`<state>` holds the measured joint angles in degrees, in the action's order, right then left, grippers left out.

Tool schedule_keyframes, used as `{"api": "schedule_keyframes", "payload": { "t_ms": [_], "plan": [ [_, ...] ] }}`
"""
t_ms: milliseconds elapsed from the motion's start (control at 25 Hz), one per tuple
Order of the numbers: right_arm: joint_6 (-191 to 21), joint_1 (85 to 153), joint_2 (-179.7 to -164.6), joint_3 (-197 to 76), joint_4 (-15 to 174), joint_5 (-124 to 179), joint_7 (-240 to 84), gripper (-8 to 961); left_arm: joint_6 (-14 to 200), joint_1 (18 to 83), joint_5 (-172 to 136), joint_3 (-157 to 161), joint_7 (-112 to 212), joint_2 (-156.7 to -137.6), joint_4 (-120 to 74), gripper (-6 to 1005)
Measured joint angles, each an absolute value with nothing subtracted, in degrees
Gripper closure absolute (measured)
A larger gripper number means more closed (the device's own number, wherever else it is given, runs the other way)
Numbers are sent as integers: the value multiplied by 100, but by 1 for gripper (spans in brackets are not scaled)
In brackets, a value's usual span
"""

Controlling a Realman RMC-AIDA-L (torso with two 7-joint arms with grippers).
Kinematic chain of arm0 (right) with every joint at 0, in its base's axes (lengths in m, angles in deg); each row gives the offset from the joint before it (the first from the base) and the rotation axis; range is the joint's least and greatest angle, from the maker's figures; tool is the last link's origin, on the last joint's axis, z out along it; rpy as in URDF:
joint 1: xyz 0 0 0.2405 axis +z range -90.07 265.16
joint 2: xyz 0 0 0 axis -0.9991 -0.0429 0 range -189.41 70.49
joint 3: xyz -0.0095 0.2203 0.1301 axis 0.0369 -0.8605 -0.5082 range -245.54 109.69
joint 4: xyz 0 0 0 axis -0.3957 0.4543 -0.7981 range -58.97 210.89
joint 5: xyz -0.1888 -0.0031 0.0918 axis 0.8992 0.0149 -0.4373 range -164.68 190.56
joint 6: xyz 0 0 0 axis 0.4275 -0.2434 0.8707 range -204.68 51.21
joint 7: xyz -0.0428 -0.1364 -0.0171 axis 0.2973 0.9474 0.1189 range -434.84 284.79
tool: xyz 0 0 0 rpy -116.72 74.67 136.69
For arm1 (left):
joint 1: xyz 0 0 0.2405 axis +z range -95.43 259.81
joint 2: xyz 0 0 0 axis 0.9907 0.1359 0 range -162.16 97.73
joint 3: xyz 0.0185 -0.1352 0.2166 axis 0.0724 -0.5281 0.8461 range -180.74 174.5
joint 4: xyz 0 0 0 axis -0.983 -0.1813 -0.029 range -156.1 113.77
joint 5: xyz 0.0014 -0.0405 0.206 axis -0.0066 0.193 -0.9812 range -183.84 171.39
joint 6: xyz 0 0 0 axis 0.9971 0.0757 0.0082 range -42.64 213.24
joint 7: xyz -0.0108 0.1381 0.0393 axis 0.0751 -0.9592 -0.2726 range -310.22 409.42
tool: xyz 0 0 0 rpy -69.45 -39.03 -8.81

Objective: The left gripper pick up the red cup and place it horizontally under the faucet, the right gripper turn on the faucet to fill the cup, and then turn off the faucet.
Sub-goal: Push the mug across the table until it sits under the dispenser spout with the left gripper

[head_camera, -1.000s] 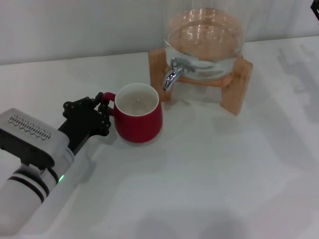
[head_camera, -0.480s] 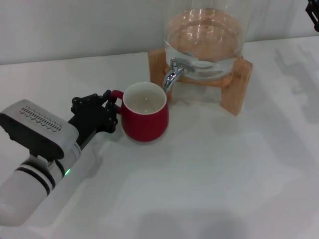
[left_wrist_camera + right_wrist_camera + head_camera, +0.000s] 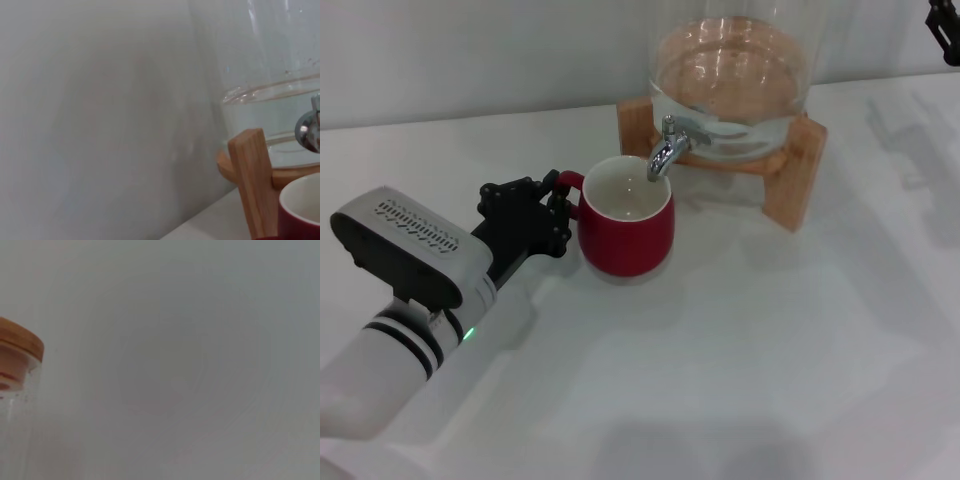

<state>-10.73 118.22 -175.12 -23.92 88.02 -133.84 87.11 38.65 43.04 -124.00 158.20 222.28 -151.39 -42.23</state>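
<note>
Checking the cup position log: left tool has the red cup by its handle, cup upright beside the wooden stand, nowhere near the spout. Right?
Not quite. In the head view the red cup sits directly under the faucet spout. The rest holds: left tool at the handle, cup upright, next to the wooden stand.

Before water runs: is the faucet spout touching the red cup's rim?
Cannot tell. In the head view the faucet overlaps the red cup opening; no gap or contact shows plainly.

My head camera looks down from 6 o'clock; my left wrist camera, very near, shares the dispenser (image 3: 732, 75) (image 3: 270, 100).
</note>
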Motion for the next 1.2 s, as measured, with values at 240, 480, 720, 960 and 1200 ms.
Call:
{"api": "schedule_keyframes", "payload": {
  "t_ms": [240, 480, 720, 960, 1200],
  "plan": [
    [-1072, 11822, -17518, -2280, 8800, -13384, 8706, 278, 3930, 4272, -12407, 15825, 22230, -15143, -4215, 906],
    [-1046, 11822, -17528, -2243, 8800, -13384, 8695, 278, 4114, 4218, -12407, 15825, 22230, -15147, -4175, 906],
    [-1021, 11827, -17530, -2137, 8800, -13384, 8688, 278, 4317, 4129, -12415, 15841, 22230, -15140, -4183, 906],
    [-985, 11830, -17530, -2114, 8800, -13383, 8687, 278, 4359, 4041, -12419, 15917, 22230, -15139, -4205, 906],
    [-976, 11831, -17530, -2107, 8791, -13384, 8679, 278, 4437, 4014, -12418, 15927, 22230, -15139, -4213, 905]
  ]
}}
